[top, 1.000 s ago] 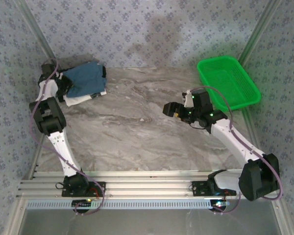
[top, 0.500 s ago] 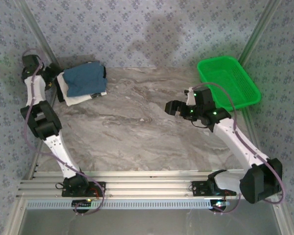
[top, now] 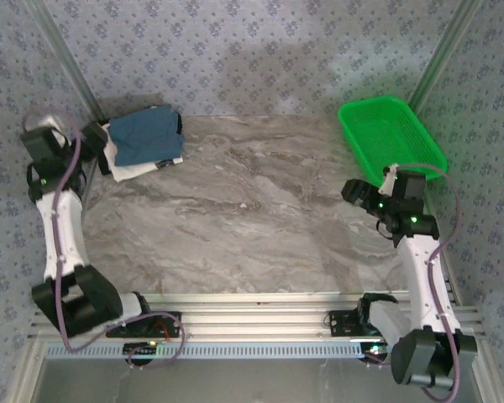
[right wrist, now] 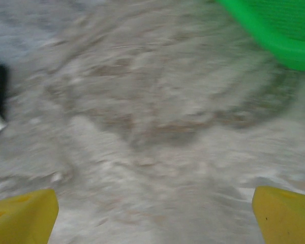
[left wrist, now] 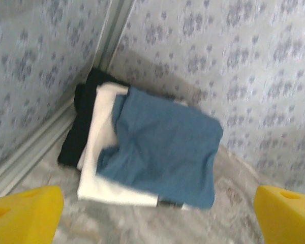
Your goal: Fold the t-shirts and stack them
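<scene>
Stack looks done to me, so I hold nothing.
The teal-blue shirt (left wrist: 162, 147) lies folded on the white shirt (left wrist: 99, 134) in the bench (top: 252, 218) corner, out of the way; my left claw (left wrist: 152, 213) and right claw (right wrist: 152, 213) gape wide.

A robot test booth: patterned fabric walls (top: 260, 50) enclose a marble-print table (top: 235, 218); aluminium rail (top: 235, 323) in front.

The blue shirt (left wrist: 162, 147) is plain teal; the white shirt (left wrist: 94, 162) has black trim. The desk (top: 244, 218) is streaked grey marble. The basket (top: 391, 134) is bright green. The walls (top: 235, 50) are pale blue-grey with small floral print. Left tool (left wrist: 157, 208) and right tool (right wrist: 155, 208) have yellow fingers.
</scene>
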Controlling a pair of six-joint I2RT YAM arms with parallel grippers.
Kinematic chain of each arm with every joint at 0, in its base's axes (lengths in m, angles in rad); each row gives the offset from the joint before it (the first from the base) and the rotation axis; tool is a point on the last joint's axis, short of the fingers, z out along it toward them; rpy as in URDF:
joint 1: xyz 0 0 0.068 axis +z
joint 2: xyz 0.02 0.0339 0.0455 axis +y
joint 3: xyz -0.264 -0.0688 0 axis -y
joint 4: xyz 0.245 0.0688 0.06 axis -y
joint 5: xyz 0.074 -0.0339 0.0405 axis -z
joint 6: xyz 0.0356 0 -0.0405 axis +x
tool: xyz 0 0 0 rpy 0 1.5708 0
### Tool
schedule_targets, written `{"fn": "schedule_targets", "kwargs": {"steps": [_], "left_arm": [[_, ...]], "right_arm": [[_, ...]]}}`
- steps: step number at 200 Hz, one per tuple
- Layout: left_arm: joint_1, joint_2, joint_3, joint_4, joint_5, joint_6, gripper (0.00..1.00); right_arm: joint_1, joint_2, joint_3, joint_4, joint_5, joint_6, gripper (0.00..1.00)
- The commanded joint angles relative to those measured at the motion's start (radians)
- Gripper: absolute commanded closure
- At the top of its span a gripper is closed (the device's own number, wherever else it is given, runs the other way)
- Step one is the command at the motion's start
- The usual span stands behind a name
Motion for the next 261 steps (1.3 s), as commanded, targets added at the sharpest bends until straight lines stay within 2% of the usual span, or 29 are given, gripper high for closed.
{"fn": "schedule_targets", "kwargs": {"steps": [1, 29, 42, 55, 67, 89, 107, 114, 121, 138, 148, 155, 161, 170, 177, 182, 187, 192, 197, 202, 207, 217, 226, 235, 261], "left_arm": [[-0.009, -0.117, -0.213, 0.04, 0.028, 0.063, 0.04], [-0.039, -0.238, -0.482, 0.088, 0.0, 0.067, 0.0], [-0.071, -0.271, -0.593, 0.204, -0.035, 0.06, 0.0], [-0.127, -0.271, -0.632, 0.313, -0.07, 0.078, 0.0], [-0.176, -0.242, -0.685, 0.445, -0.154, 0.087, 0.0], [-0.24, -0.168, -0.784, 0.689, -0.238, 0.082, 0.0], [-0.321, -0.108, -0.848, 0.878, -0.315, 0.167, 0.0], [-0.343, -0.076, -0.848, 0.907, -0.325, 0.203, 0.0], [-0.349, -0.05, -0.826, 0.849, -0.336, 0.23, 0.0], [-0.364, 0.024, -0.897, 1.057, -0.388, 0.265, 0.0], [-0.364, 0.044, -0.874, 1.049, -0.382, 0.306, 0.0], [-0.364, 0.088, -0.863, 1.101, -0.362, 0.327, 0.0], [-0.36, 0.144, -0.845, 1.102, -0.33, 0.336, 0.0], [-0.365, 0.25, -0.838, 1.195, -0.288, 0.359, 0.0], [-0.375, 0.32, -0.828, 1.273, -0.29, 0.375, 0.0], [-0.372, 0.297, -0.805, 1.166, -0.297, 0.362, 0.0], [-0.366, 0.263, -0.78, 1.066, -0.316, 0.346, 0.0], [-0.364, 0.281, -0.794, 1.143, -0.321, 0.342, 0.0], [-0.363, 0.304, -0.809, 1.204, -0.317, 0.342, 0.0], [-0.357, 0.293, -0.799, 1.155, -0.316, 0.334, 0.0], [-0.357, 0.272, -0.785, 1.092, -0.313, 0.333, 0.0], [-0.358, 0.292, -0.8, 1.164, -0.315, 0.337, 0.0], [-0.357, 0.277, -0.786, 1.104, -0.313, 0.336, 0.0], [-0.36, 0.286, -0.793, 1.139, -0.316, 0.34, 0.0], [-0.365, 0.28, -0.784, 1.108, -0.323, 0.342, 0.0]], "right_arm": [[-0.058, 0.009, -0.113, 0.122, 0.169, -0.078, 0.0], [-0.062, -0.032, -0.322, 0.436, 0.312, -0.146, 0.0], [-0.064, -0.032, -0.399, 0.569, 0.351, -0.182, 0.0], [-0.071, -0.004, -0.455, 0.676, 0.356, -0.165, 0.0], [-0.058, 0.037, -0.479, 0.764, 0.356, -0.149, 0.0], [0.008, 0.144, -0.532, 0.986, 0.385, -0.166, 0.0], [0.042, 0.229, -0.525, 1.116, 0.335, -0.211, 0.0], [0.051, 0.259, -0.524, 1.171, 0.328, -0.228, 0.0], [0.053, 0.294, -0.517, 1.21, 0.323, -0.235, 0.0], [0.046, 0.356, -0.499, 1.264, 0.328, -0.258, 0.0], [0.037, 0.41, -0.506, 1.336, 0.337, -0.257, 0.0], [0.035, 0.456, -0.509, 1.391, 0.331, -0.256, 0.0], [0.041, 0.474, -0.498, 1.388, 0.31, -0.268, 0.0], [0.081, 0.495, -0.456, 1.316, 0.318, -0.316, 0.0], [0.091, 0.576, -0.444, 1.38, 0.345, -0.317, 0.0], [0.103, 0.605, -0.457, 1.465, 0.364, -0.332, 0.0], [0.113, 0.586, -0.452, 1.402, 0.389, -0.33, 0.0], [0.113, 0.56, -0.431, 1.317, 0.394, -0.327, 0.0], [0.114, 0.573, -0.434, 1.37, 0.392, -0.33, 0.0], [0.115, 0.591, -0.452, 1.428, 0.394, -0.333, 0.0], [0.117, 0.585, -0.451, 1.411, 0.397, -0.333, 0.0], [0.123, 0.565, -0.433, 1.349, 0.387, -0.346, 0.0], [0.128, 0.57, -0.42, 1.331, 0.368, -0.36, 0.0], [0.128, 0.572, -0.419, 1.327, 0.337, -0.368, 0.0], [0.12, 0.571, -0.415, 1.322, 0.313, -0.369, 0.0]]}}
